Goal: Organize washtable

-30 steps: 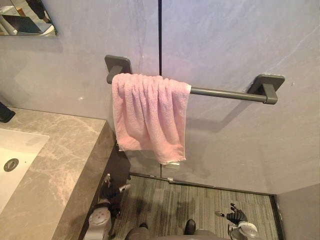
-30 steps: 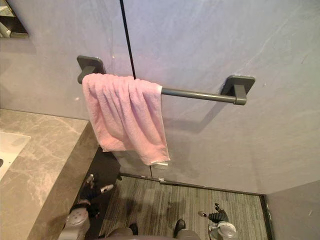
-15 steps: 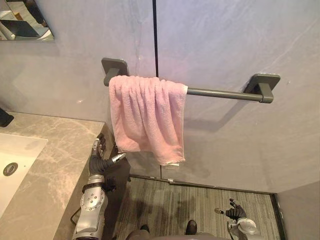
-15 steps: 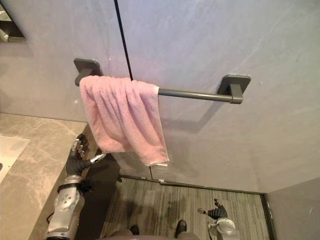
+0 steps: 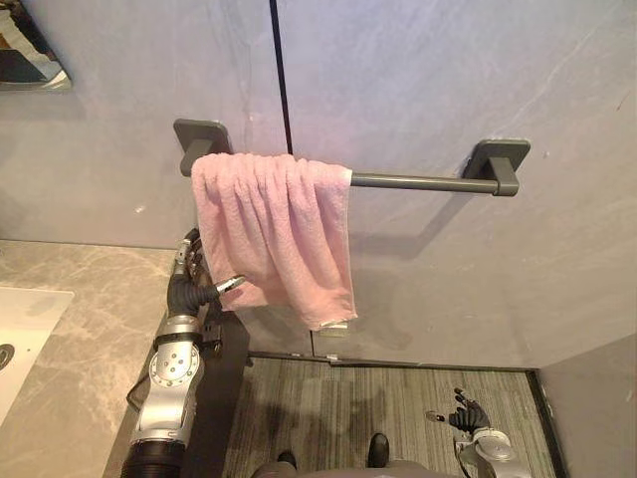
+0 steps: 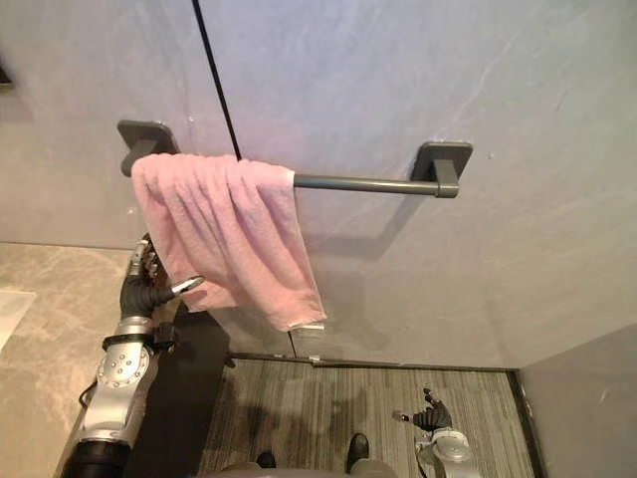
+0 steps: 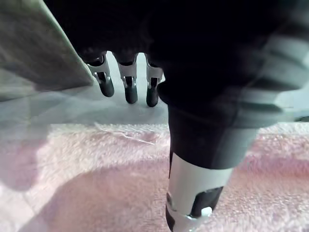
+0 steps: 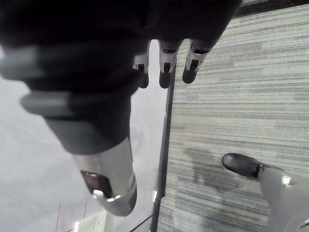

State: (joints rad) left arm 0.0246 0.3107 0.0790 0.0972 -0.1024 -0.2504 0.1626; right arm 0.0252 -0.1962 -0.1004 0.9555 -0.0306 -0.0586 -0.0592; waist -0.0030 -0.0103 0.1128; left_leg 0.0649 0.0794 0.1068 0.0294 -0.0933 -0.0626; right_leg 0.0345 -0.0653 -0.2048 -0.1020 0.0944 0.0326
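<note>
grey stone wall (image 5: 448, 80) above a marbled bench (image 5: 80, 329) and striped floor (image 5: 378, 408). a dark rail (image 5: 418, 181) runs level on the wall. the pink towel (image 5: 274, 224) hangs bunched over the rail's left end, long axis downward, with a white tag at its lowest corner, print too small to read. left hand (image 5: 189, 284) has straight, relaxed fingers just beside the towel's lower edge. right hand (image 5: 468, 416) is spread, low over the floor.

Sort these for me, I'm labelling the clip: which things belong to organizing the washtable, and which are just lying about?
Part of the job: pink towel, bunched on the towel bar; left hand, open beside the towel's lower edge; stone countertop.
Just there: sink; mirror; striped floor; right hand, open, low over the floor.
</note>
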